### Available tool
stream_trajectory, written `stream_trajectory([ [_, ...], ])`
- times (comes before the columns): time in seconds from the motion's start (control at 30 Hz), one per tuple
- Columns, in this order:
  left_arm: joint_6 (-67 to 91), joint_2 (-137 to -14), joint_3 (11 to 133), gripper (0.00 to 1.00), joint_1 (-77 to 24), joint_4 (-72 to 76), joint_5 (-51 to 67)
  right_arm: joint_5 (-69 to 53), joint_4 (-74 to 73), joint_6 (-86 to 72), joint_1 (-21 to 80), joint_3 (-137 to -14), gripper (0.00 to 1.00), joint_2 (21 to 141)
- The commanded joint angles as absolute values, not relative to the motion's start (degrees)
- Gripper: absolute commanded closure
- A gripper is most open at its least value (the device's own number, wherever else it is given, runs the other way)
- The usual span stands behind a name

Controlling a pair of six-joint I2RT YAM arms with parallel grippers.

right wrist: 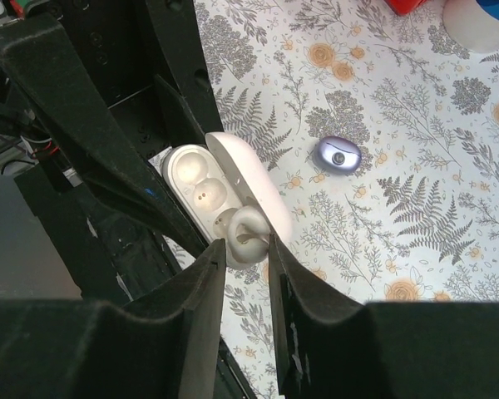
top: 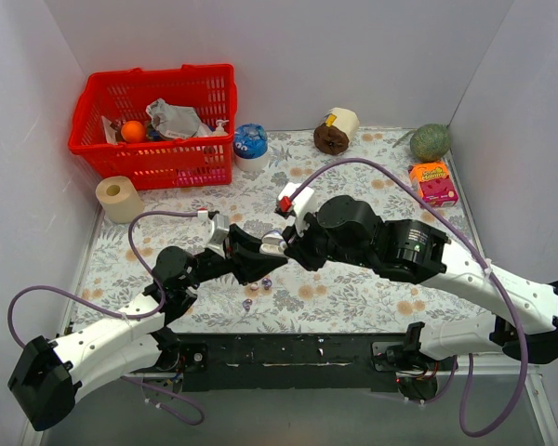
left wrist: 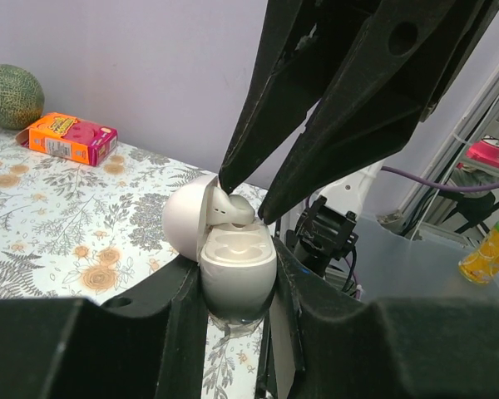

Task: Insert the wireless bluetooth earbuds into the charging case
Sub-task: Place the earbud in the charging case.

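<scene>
Currently gripping, with the left gripper (left wrist: 237, 289), a small glossy white pebble-shaped plastic charging case (right wrist: 191, 179): closed nearly all the way onto the two sides of the lower shell, with the lid swung open. Held clear of the cloth, a little left of the table's middle, in its near half.

Meeting it from the right with the right gripper (right wrist: 244, 249), slightly parted, tips just over the open shell. Between those tips, a tiny whitish rounded plastic earbud (right wrist: 248, 233), at the open mouth of the shell and against the lid. Touching at least one black fingertip (left wrist: 237, 162); cannot tell whether pinched from both sides or lying loose, nor whether seated in a well. Beside it in the shell, two round wells in plain sight from the right wrist.

Beyond the case, on the flower-printed tablecloth (top: 353, 288), a small round silver-blue disc (right wrist: 338, 154), apart from both grippers.

Farther out, at the far left, a red plastic mesh basket (top: 158, 76) holding oddments, with a cream paper roll (top: 119, 197) just near of it and a blue-and-white round tub (top: 250, 144) at its right. Along the far edge, a brown-and-cream roll (top: 337, 133). In the far right corner, a green netted melon (top: 431, 141) and, just near of it, an orange-and-pink cardboard box (top: 433, 181).
</scene>
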State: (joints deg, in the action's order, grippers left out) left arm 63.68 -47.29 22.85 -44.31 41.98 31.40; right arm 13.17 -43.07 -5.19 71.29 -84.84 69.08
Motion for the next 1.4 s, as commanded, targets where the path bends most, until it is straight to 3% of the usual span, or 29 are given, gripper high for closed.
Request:
stream_trajectory([
  [0.0, 62.8, -45.6, 22.6, 1.00, -44.2, 44.1, 32.6, 11.3, -41.6, -4.7, 70.8, -84.9, 0.67, 70.4],
  [0.23, 62.1, -45.2, 22.5, 1.00, -44.2, 43.9, 32.8, 9.3, -42.3, -4.6, 69.2, -84.8, 0.78, 71.1],
  [0.43, 61.5, -44.3, 22.2, 1.00, -44.2, 43.4, 32.1, 6.1, -42.6, -4.9, 66.6, -84.2, 0.99, 70.3],
  [1.03, 62.0, -44.3, 21.9, 1.00, -44.1, 43.7, 32.3, 4.7, -41.8, -6.2, 62.2, -83.9, 0.99, 67.9],
  [1.23, 62.2, -44.3, 21.7, 1.00, -44.2, 43.3, 32.0, 4.7, -40.6, -6.2, 62.2, -84.4, 0.82, 67.2],
  [1.37, 62.2, -44.5, 21.7, 1.00, -44.2, 42.3, 31.4, 3.3, -38.9, -6.0, 62.2, -84.7, 0.64, 65.2],
])
